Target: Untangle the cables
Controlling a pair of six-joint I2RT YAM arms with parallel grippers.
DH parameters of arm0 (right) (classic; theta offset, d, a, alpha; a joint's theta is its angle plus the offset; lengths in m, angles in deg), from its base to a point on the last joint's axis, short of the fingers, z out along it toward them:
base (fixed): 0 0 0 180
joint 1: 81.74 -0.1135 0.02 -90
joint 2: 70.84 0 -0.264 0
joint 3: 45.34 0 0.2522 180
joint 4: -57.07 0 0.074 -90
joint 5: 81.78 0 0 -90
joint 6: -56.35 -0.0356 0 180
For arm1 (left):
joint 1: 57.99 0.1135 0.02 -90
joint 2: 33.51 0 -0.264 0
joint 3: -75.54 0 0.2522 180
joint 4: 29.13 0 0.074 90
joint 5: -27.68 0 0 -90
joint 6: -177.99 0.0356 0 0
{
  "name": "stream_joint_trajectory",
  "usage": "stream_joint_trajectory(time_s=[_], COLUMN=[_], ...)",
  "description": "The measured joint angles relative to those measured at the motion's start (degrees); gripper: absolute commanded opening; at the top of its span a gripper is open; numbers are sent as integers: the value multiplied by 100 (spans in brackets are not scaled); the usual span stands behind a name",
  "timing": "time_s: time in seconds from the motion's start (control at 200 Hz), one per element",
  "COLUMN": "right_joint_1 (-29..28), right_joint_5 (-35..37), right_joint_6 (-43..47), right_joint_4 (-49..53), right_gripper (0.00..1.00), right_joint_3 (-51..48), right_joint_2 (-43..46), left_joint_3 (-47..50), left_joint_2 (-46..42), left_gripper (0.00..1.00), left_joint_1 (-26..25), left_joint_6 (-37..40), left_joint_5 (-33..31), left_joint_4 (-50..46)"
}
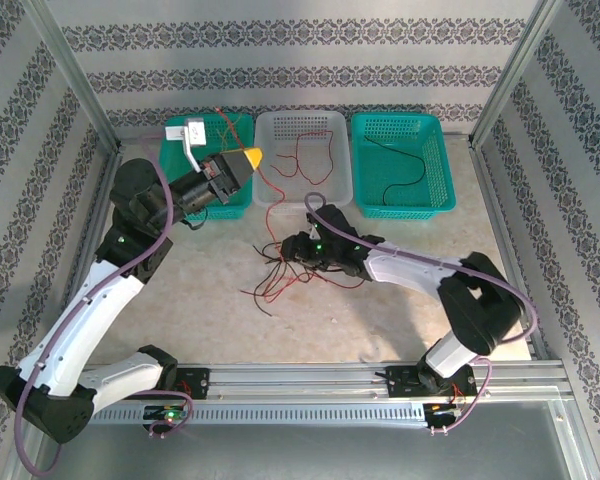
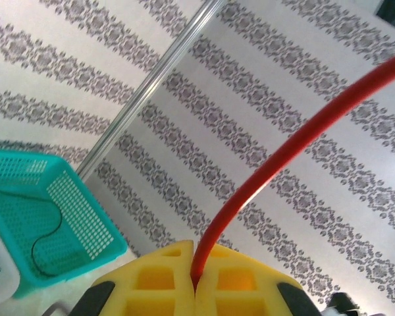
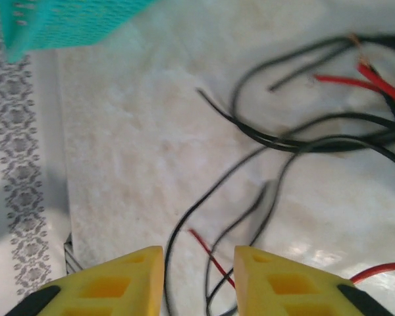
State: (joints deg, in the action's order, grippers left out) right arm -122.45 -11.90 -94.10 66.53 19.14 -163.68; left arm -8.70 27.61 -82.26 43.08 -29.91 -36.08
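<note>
Cables (image 1: 280,272) are seen tangled on worktop (image 1: 380,320), near centre. One red cable (image 2: 283,151) is pinched by raised left end effector (image 2: 196,286). Right end effector (image 3: 199,273) is closing over tangle.

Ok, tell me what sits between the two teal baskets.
A white basket with a red cable lying in it, seen in the top external view.

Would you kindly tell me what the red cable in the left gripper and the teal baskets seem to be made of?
The red cable: likely plastic-sheathed wire, smooth and faintly glossy, bending in one even curve. The teal baskets: probably moulded plastic, matte, judging by uniform colour and regular perforated mesh walls.
</note>
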Motion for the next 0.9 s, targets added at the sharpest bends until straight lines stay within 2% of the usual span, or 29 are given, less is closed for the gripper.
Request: stream_joint_trajectory(time_s=[0.19,0.39,0.52,0.61,0.68,0.899], right_joint_1=[0,116,330,516,623,680], right_joint_5=[-11,0,109,271,461,1207], right_joint_6=[-284,-345,-177,94,350,1279], right_joint_4=[-210,-361,-173,201,614,1742], right_gripper=[22,22,34,49,57,66], right_joint_3=[-367,-595,-636,-623,-505,404], right_joint_2=[-413,-457,-188,422,999,2603], left_joint_3=[-404,-876,-1134,-1152,-1095,-621], left_joint_2=[0,-17,-59,-127,-175,-262], left_gripper=[0,0,0,0,0,0], left_joint_1=[0,2,2,39,81,251], left_joint_6=[162,448,645,745,769,774], left_joint_5=[-151,-481,-844,-1049,-1137,-1115], left_joint_4=[-216,-774,-1379,-1797,-2035,-2452])
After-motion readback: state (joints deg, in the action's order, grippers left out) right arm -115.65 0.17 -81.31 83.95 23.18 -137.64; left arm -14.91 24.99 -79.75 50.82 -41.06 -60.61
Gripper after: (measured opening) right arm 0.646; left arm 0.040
